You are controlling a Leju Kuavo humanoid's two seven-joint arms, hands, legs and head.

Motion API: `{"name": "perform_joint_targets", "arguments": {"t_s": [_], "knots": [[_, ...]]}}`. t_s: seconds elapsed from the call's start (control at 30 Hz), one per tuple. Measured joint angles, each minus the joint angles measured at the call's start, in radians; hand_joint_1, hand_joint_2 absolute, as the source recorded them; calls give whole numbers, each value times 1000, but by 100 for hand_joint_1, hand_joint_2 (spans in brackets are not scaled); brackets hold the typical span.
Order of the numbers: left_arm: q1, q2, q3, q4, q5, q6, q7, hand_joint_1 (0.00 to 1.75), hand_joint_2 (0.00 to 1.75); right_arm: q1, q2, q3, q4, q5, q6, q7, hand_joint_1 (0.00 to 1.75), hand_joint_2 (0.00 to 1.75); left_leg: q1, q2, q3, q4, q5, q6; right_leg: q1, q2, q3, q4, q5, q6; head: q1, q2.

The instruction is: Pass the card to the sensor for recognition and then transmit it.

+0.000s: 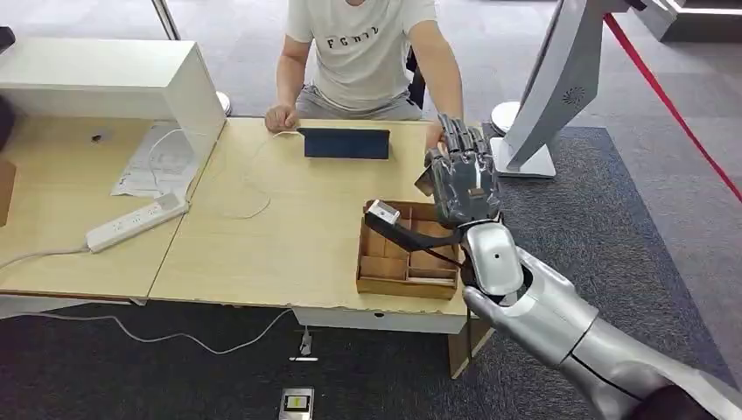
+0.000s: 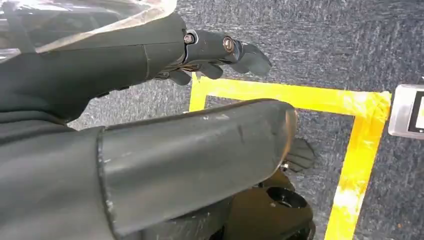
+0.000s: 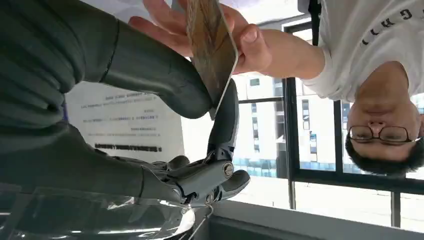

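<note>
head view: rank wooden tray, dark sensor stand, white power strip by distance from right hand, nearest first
1. Wooden tray: just below the right hand, at the table's right end.
2. Dark sensor stand: leftward, before the person.
3. White power strip: far left.

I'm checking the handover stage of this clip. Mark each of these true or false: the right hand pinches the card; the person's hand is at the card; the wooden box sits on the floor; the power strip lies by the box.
1. The right hand pinches the card. True.
2. The person's hand is at the card. True.
3. The wooden box sits on the floor. False: it sits on the table.
4. The power strip lies by the box. False: it lies across the table, apart from it.
</note>
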Motion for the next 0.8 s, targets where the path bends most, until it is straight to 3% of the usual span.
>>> {"name": "perform_joint_targets", "arguments": {"t_s": [0.4, 0.43, 0.47, 0.6, 0.8], "knots": [[0, 0, -2, 0, -7, -11, 0, 0, 0, 0, 9, 3, 56, -36, -2, 19, 175, 175, 0, 0, 0, 0, 0, 0, 0, 0, 0, 0, 0, 0, 0, 0], [0, 0, -2, 0, -7, -11, 2, 0, 0, 0, 9, 4, 60, -37, -2, 19, 19, 175, 0, 0, 0, 0, 0, 0, 0, 0, 0, 0, 0, 0, 0, 0], [0, 0, -2, 0, -7, -12, 3, 0, 0, 0, 9, 4, 62, -37, -4, 24, 0, 0, 0, 0, 0, 0, 0, 0, 0, 0, 0, 0, 0, 0, 0, 0], [0, 0, -3, 0, -2, -13, 7, 0, 0, 5, 9, 2, 70, -115, 12, 9, 0, 0, 0, 0, 0, 0, 0, 0, 0, 0, 0, 0, 0, 0, 0, 0], [0, 0, -3, 0, 0, -11, 10, 0, 0, 7, 9, 3, 79, -130, 52, 17, 0, 0, 0, 0, 0, 0, 0, 0, 0, 0, 0, 0, 0, 0, 0, 0]]}}
